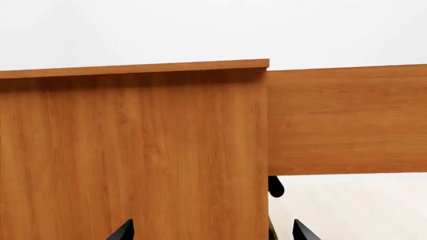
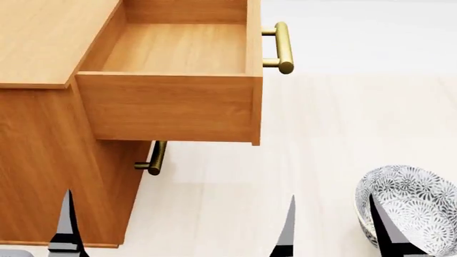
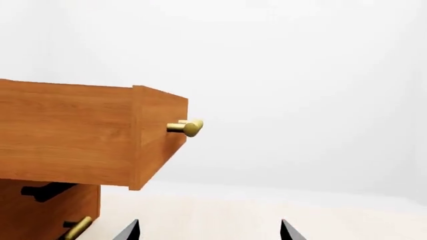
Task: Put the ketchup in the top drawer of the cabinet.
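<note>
The ketchup is out of view in every frame. The cabinet stands at the left of the head view. Its top drawer is pulled out and its inside shows empty, with the brass handle on its front. My left gripper is open and empty, facing the cabinet's side with the drawer's side beyond it. My right gripper is open and empty, high over the floor, at about the drawer's height, off its near right corner.
A grey-white patterned bowl sits on the pale floor at the lower right, beyond my right gripper's fingers. The lower drawer's brass handle juts out under the open top drawer. Pale floor lies between the cabinet and the bowl.
</note>
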Available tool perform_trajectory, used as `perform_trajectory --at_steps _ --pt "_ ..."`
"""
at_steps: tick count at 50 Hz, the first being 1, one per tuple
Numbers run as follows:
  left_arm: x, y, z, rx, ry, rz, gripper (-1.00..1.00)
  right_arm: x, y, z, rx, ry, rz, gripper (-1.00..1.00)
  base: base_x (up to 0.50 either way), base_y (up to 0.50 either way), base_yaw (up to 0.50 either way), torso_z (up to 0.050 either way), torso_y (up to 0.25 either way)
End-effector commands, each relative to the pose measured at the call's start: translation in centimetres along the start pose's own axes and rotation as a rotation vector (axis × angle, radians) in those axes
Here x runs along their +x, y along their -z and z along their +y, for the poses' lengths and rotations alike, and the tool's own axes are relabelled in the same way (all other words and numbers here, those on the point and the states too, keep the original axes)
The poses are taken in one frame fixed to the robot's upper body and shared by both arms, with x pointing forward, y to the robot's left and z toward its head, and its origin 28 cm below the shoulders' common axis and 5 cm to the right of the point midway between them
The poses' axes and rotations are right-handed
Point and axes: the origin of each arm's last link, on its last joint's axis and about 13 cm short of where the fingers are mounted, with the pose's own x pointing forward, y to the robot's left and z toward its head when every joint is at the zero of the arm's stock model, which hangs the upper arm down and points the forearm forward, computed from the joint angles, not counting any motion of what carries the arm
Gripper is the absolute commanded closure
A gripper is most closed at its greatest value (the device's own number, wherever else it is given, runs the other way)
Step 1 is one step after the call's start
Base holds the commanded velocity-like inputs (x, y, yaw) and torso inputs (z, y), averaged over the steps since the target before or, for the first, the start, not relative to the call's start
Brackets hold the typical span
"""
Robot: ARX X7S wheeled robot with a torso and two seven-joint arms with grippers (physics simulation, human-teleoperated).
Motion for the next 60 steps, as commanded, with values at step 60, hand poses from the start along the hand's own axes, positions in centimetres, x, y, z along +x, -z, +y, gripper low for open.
perform_trajectory --at_steps 60 --pt "0.4 1.8 0.1 0.018 -0.042 0.045 -1.00 -9.7 1.6 -15.0 -0.042 0.140 0.178 -1.00 0.00 0.00 0.00 0.000 0.000"
